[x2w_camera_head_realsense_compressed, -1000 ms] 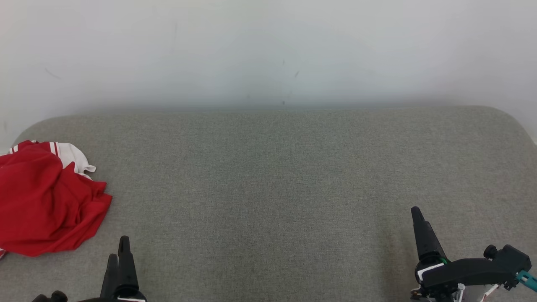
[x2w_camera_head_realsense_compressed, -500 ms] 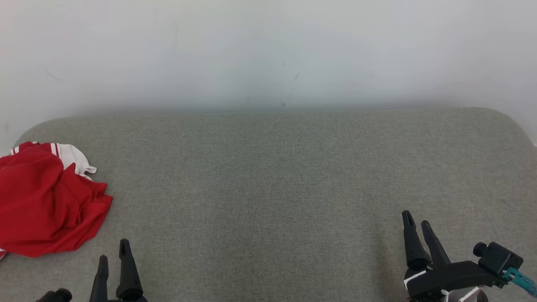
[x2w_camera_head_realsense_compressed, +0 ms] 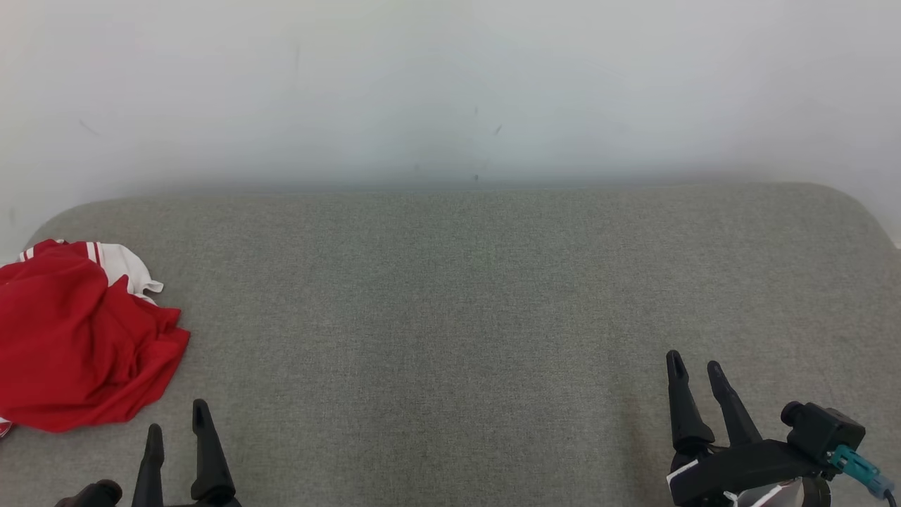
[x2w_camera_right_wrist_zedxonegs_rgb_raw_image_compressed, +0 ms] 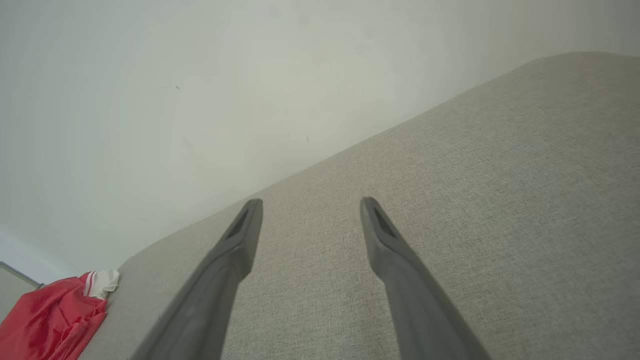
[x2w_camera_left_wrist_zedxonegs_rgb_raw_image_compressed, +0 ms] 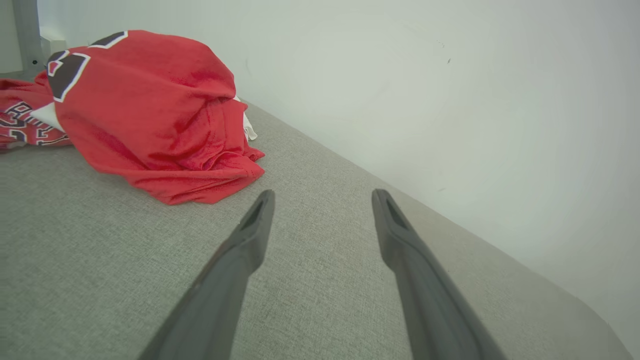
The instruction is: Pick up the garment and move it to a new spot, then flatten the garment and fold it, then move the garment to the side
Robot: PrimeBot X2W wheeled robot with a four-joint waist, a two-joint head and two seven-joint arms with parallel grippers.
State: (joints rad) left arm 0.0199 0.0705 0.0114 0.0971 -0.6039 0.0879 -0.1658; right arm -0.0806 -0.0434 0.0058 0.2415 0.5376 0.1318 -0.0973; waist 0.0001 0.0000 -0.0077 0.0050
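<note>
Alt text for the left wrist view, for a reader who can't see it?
A crumpled red garment lies on a grey fabric surface beside a white wall. The open, empty left pincer rises from the bottom edge, two dark fingers spread apart, not touching it.

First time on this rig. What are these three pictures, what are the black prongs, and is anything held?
Each of the robot's two arms ends in a two-fingered pincer. The head camera looks down on a grey padded surface: left pincer at lower left, right pincer at lower right. The other two pictures come from wrist cameras, each looking along its own arm's fingers. A crumpled red shirt with white trim lies at the surface's left end, apart from the left pincer. Both pincers are open and hold nothing.
</note>
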